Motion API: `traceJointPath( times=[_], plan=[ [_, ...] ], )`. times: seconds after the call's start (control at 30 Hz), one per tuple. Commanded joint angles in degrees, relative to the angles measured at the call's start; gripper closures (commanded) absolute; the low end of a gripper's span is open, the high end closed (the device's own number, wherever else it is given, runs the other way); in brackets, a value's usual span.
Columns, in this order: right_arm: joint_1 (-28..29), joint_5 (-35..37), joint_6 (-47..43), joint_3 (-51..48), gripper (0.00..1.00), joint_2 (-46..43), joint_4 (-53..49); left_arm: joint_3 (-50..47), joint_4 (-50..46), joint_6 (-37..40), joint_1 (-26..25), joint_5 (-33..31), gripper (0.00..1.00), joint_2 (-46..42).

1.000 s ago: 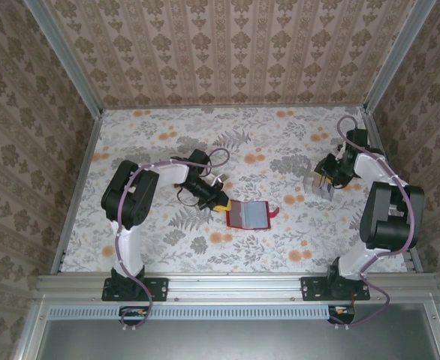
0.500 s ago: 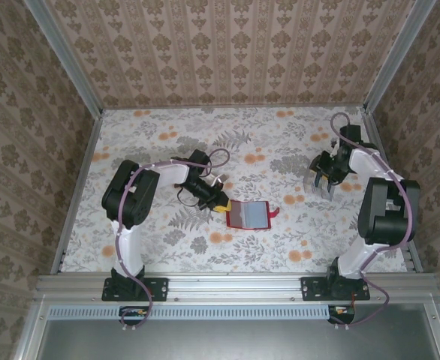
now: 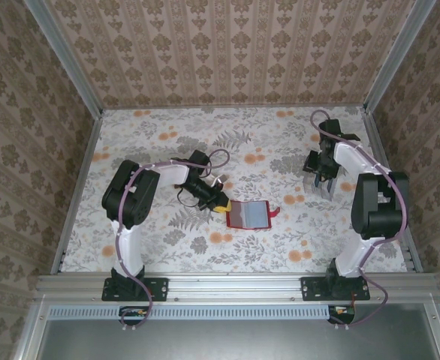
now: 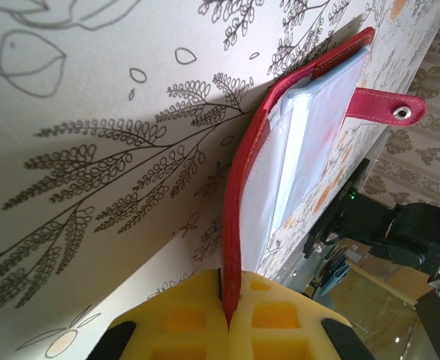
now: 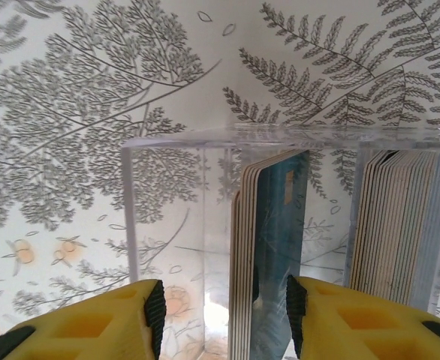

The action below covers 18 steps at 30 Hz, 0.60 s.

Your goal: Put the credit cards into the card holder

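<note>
Left hand (image 4: 226,315): clamped on the wallet's (image 4: 302,142) left edge; probably to pin it open for loading
Wallet: mid-table (image 3: 167,142), pockets up
Right hand (image 5: 224,304): fingers apart, astride one stack of cards (image 5: 269,247); seemingly set to pinch
Cards: upright in the clear box (image 5: 167,210), well right of the wallet
In the way: box walls crowd the fingers; a second stack (image 5: 400,225) stands alongside

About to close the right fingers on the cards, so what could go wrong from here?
The right fingers straddle a whole stack of cards in the clear box: closing may grab several or lift the box.
The left fingers pinch only the wallet by its edge: it may slip or twist.
</note>
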Motion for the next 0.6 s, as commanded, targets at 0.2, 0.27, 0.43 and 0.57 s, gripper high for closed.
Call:
traceJointPath(
  times=[0.2, 0.27, 0.43, 0.57],
  plan=[
    [0.82, -0.1, 2.6, 0.47, 0.53, 0.25, -0.96, -0.8, 0.48, -0.6, 0.22, 0.58, 1.0, -1.03],
    [0.58, -2.74, 3.52, -0.03, 0.54, -0.99, 0.59, -0.85, 0.77, -0.77, 0.15, 0.72, 1.0, -0.72],
    [-1.04, -9.17, 6.88, -3.1, 0.58, -4.06, 5.48, -1.59, 1.47, -1.12, 0.22, 0.62, 1.0, -0.89],
    [-1.62, -10.22, 7.3, -4.56, 0.62, -5.64, 6.76, -1.46, 0.67, -0.6, 0.11, 0.65, 1.0, -0.95]
  ],
)
